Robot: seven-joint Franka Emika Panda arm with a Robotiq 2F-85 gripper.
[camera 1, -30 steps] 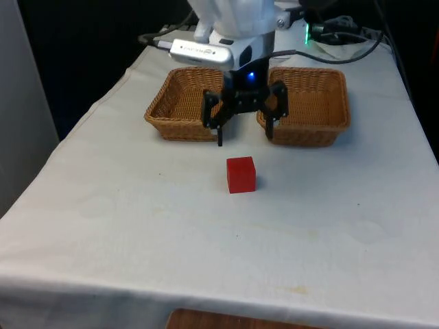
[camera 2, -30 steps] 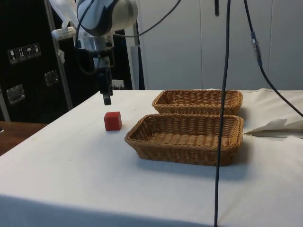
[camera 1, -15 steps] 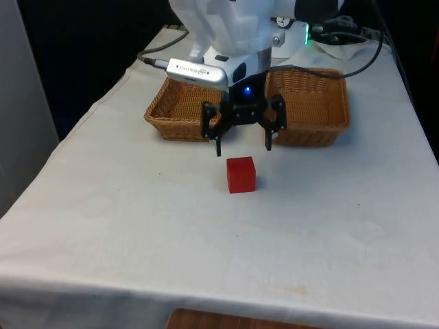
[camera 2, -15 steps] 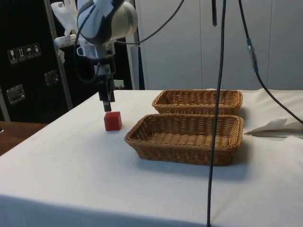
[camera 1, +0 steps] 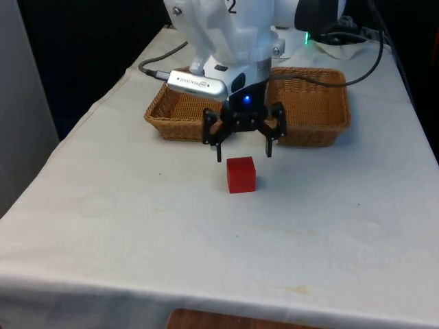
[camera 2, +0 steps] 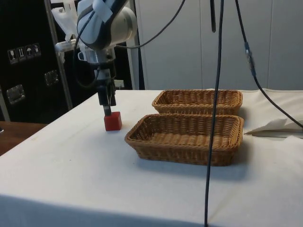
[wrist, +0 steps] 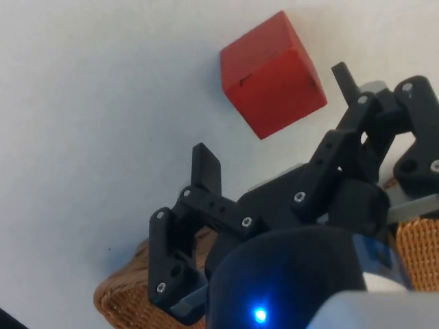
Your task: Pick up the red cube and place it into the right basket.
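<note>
Spread jaws just above red cube (camera 1: 241, 174); baskets (camera 1: 180, 110) part-hidden

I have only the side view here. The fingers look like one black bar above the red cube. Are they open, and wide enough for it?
Observer: Yes, open. In the front view the gripper has its two fingers spread wider than the red cube.
Operator: Are the tips already down around the cube?
Observer: Not yet. In the wrist view the cube lies beyond the fingertips, not between them.
</note>
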